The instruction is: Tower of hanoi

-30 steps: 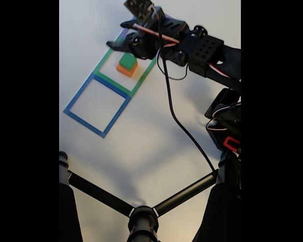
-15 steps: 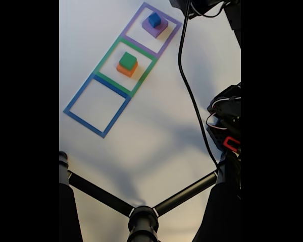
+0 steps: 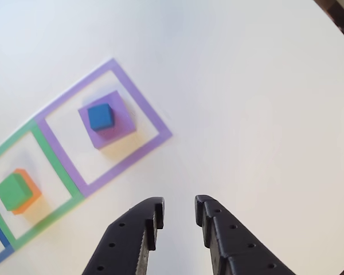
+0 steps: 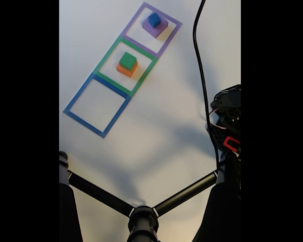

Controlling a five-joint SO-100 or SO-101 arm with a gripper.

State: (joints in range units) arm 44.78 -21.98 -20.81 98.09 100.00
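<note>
We see the blue cube [image 3: 100,116] on the purple block [image 3: 119,129], up and left of our pincer [image 3: 176,213]; the green block [image 3: 12,191] on the orange block [image 3: 32,189] lies farther left. Our pincer hangs released and empty over the bare worktop [image 3: 258,103].

Fixed view: 3 taped squares [image 4: 122,69] lie in 1 diagonal row on the counter [image 4: 156,136]. Top square holds the smallest block [image 4: 154,19] on the widest block [image 4: 157,28]. Middle square holds 1 block [image 4: 128,60] stacked on another [image 4: 124,70]. Other view: gripper [image 3: 178,213] sits below-right of the squares.
</note>
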